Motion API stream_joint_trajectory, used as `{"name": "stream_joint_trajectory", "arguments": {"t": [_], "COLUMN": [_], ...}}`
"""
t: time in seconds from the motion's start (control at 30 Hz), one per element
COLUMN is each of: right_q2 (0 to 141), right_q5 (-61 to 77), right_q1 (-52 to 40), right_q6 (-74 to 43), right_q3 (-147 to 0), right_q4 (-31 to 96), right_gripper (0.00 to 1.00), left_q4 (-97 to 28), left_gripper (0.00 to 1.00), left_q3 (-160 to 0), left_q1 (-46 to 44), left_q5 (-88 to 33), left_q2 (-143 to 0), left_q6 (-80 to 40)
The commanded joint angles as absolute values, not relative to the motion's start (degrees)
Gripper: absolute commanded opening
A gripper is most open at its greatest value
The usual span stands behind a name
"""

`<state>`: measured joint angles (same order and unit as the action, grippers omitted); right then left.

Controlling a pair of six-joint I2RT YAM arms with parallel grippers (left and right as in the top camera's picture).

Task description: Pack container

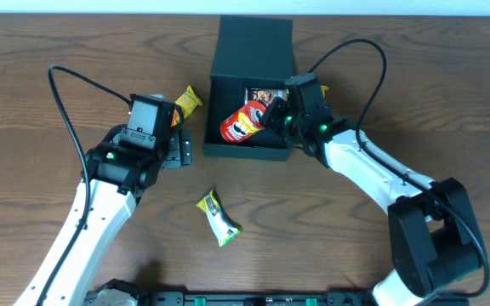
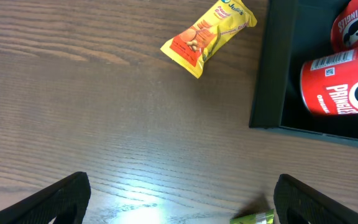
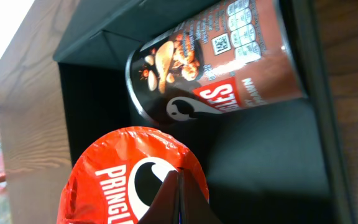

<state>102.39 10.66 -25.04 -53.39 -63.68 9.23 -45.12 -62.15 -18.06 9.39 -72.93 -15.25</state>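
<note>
Container: dark teal square box, upper centre of the overhead frame, sitting on the bench, flap lid folded back toward the top edge.

Bench: brown wood grain, matte, fills nearly all of the overhead frame. There is a soft glare patch at the bottom of the left wrist view. A pale strip runs along the top edge of the overhead frame, past the bench edge. The upper left of the right wrist view is bright blur beyond the bench edge, can't tell what it is.

Arms: white links, black joints, and a black cable looped over each one. They come in from the lower left and the lower right.

Right hand: inside the container, fingers pressed together with nothing between them. The tips are at the round end of the red can, which lies tilted in the box.

Dark can: on its side against the container's back wall, just beside the red can.

Left hand: jaws spread wide and empty, over bare bench just left of the container's front corner.

Yellow-orange snack pack: on the bench, just left of the container, not touching it.

Green-yellow snack pack: lower centre of the overhead frame, well apart from the container.
</note>
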Motion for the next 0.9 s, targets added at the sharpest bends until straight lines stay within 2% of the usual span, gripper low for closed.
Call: {"name": "stream_joint_trajectory", "arguments": {"t": [0.0, 0.27, 0.63, 0.87], "right_q2": [103.4, 103.4, 103.4, 104.5], "right_q5": [7.8, 2.7, 1.1, -4.9], "right_q1": [-25.0, -24.8, -24.9, -25.9], "right_q6": [-51.0, -47.5, -38.9, -37.9], "right_q3": [-63.4, -66.1, -82.8, -83.2], "right_q4": [10.6, 16.6, 31.2, 38.6], "right_gripper": [0.02, 0.02, 0.01, 0.01], "left_q4": [-45.1, -45.1, -44.6, -41.4], "left_gripper": [0.95, 0.95, 0.95, 0.96], "left_q3": [-62.0, -62.0, -62.0, -62.0], "left_q1": [-17.9, -17.9, -17.9, -18.0], "left_q5": [9.4, 9.4, 9.4, 9.1], "left_q2": [-73.4, -73.4, -73.4, -74.6], "left_q6": [-15.6, -15.6, -15.7, -15.0]}}
